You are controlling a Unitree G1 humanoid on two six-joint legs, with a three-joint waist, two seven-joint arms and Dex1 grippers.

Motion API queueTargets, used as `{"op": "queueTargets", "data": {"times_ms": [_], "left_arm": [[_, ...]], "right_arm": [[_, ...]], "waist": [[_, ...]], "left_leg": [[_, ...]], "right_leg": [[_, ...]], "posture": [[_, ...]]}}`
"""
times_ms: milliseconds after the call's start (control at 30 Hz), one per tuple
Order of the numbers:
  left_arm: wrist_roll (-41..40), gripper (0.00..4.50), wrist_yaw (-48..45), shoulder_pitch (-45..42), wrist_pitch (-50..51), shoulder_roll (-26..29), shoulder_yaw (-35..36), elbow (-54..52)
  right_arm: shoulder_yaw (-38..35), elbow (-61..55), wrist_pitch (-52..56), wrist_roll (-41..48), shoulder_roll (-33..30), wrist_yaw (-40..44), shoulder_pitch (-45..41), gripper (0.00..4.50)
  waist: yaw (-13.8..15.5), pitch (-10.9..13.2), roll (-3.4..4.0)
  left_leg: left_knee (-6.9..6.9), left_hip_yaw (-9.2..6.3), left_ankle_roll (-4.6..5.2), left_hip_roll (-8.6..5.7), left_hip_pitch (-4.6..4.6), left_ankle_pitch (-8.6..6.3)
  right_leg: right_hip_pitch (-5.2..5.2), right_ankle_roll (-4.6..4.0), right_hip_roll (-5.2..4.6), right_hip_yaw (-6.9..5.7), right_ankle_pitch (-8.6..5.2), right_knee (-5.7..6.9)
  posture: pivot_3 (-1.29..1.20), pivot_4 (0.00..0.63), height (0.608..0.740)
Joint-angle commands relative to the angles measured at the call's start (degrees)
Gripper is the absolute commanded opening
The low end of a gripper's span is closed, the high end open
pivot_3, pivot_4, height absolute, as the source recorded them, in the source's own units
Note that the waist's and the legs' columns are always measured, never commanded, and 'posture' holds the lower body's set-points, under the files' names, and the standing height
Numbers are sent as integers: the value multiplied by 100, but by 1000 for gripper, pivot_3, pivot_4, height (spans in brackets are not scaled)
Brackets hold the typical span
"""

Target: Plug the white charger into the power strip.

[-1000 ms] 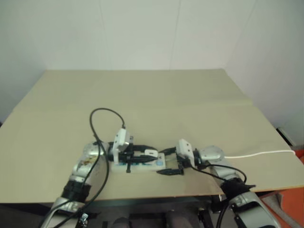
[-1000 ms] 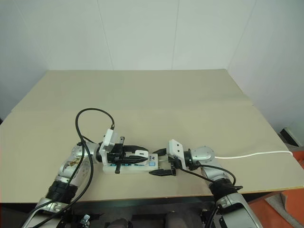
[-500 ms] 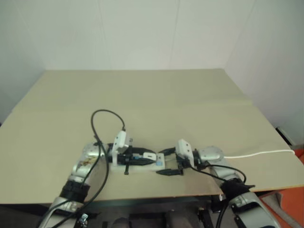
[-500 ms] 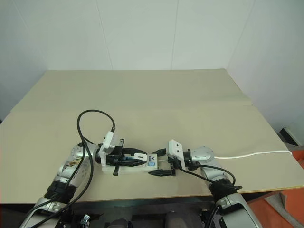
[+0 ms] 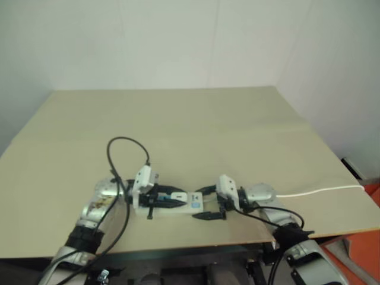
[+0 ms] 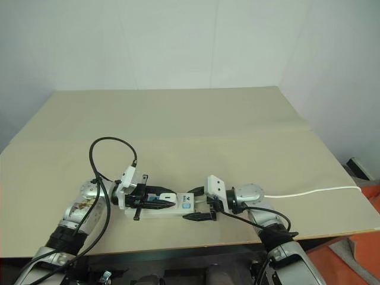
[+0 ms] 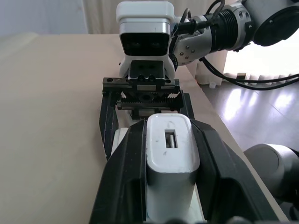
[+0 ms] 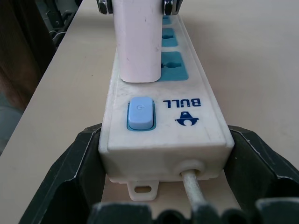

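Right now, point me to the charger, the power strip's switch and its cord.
charger (image 7: pixel 171 158), left wrist view, top face by the slot.
switch (image 8: pixel 140 113), right wrist view, middle of the blue button.
cord (image 6: pixel 314 191), right eye view, stretch running over the table.

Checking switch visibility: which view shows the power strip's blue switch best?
The right wrist view: the blue switch sits close and unobstructed on the power strip. Both eye views show it as a tiny blue patch; the left wrist view hides it behind the white charger.
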Motion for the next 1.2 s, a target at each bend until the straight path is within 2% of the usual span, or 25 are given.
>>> {"op": "queueTargets", "data": {"times_ms": [33,433,567,633,767,933,1133,1200], "left_arm": [[508,1024,-90,437,44,595,6,445],[464,1024,27,407,187,548,-168,231],[483,1024,118,346,514,617,-252,87],[466,1746,155,349,595,626,-274,-10],[444,2845,220,398,672,584,-245,-126],[432,4469,269,429,603,487,-141,-106],[264,4469,210,394,607,461,32,-275],[135,4469,111,355,726,602,141,-510]], "right_arm": [[11,186,117,-180,-236,157,89,3425],[37,202,83,-165,-244,101,82,3425],[33,196,74,-171,-245,79,89,3425],[32,204,69,-173,-233,65,83,3425],[28,226,60,-171,-196,50,69,3425],[14,262,44,-180,-172,62,55,3425],[9,288,18,-196,-157,51,42,3425],[-2,281,3,-193,-155,37,43,3425]], "waist": [[-30,-4,8],[-28,-9,17],[-25,-9,17],[-29,-9,19],[34,-17,42],[82,-23,51],[122,-24,54],[121,-24,53]], "left_leg": [[-5,2,0,1,0,0],[-28,7,0,16,5,0],[-29,7,0,20,6,0],[-29,8,0,23,6,0],[-36,9,-1,28,16,0],[-35,9,-1,27,17,0],[-35,10,-1,30,16,0],[-35,10,-1,32,13,0]], "right_leg": [[2,-1,2,4,-1,0],[10,-7,19,10,-5,-7],[10,-7,23,9,-6,-10],[10,-7,25,9,-6,-11],[-3,-7,29,10,-5,-17],[2,-14,30,13,-9,-21],[0,-34,34,15,-21,-21],[-3,-33,35,15,-20,-21]], "posture": [[0,150,740],[0,150,740],[0,150,740],[0,150,740],[0,150,740],[0,150,740],[0,150,740],[0,150,740]]}}
